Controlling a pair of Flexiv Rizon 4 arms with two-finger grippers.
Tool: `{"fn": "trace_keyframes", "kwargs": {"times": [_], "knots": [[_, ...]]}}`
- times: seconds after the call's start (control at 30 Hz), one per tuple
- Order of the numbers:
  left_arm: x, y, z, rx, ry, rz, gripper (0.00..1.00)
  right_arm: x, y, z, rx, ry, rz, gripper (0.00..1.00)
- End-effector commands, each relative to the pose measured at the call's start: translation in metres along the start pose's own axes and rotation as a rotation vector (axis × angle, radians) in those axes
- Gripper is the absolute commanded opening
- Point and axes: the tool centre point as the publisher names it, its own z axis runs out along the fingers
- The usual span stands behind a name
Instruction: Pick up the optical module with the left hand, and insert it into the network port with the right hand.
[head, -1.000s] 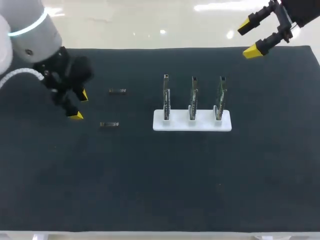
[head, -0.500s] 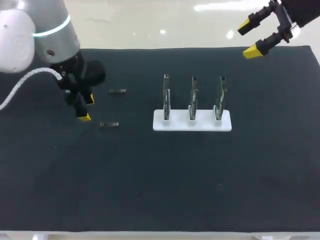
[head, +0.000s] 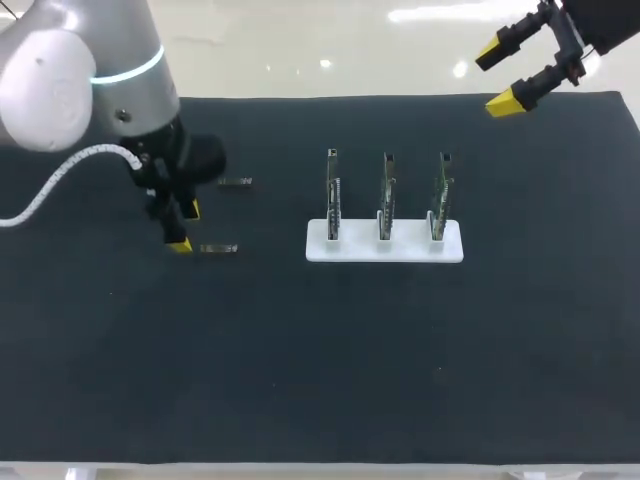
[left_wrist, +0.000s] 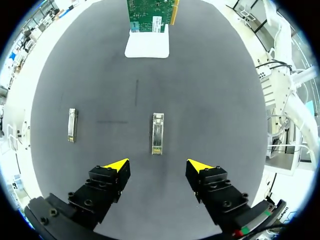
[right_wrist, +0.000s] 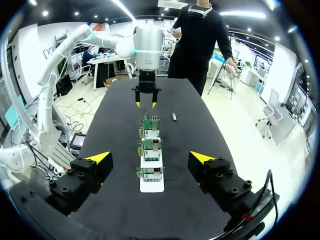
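Note:
Two small metal optical modules lie on the black mat: a near one (head: 218, 248) and a farther one (head: 234, 181). My left gripper (head: 185, 227) hovers open just left of the near module. In the left wrist view that module (left_wrist: 157, 133) lies lengthwise a little ahead of the left gripper (left_wrist: 157, 167), in line with the gap; the other module (left_wrist: 72, 125) lies off to the side. Three upright network cards (head: 386, 195) stand in a white holder (head: 410, 248). My right gripper (head: 495, 77) hangs open and empty over the far right edge, well behind the cards (right_wrist: 150, 145).
The black mat (head: 320, 360) covers the whole table. In the right wrist view the holder (right_wrist: 151, 186) sits under the right gripper (right_wrist: 150, 159), with my left gripper (right_wrist: 146, 104) beyond the cards and one module (right_wrist: 174, 116) beside it.
My left arm has moved right along the table and now stands just short of the near module. The right arm and both modules have not moved.

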Motion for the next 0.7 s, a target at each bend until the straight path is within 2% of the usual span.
{"fn": "trace_keyframes", "kwargs": {"times": [0.03, 0.7], "knots": [[0.000, 0.003, 0.006, -0.003, 0.003, -0.005, 1.00, 0.000, 0.000, 0.000, 0.000, -0.002, -0.001, 1.00], [-0.010, 0.003, 0.024, -0.023, 0.012, -0.029, 1.00, 0.000, 0.000, 0.000, 0.000, -0.002, -0.001, 1.00]]}}
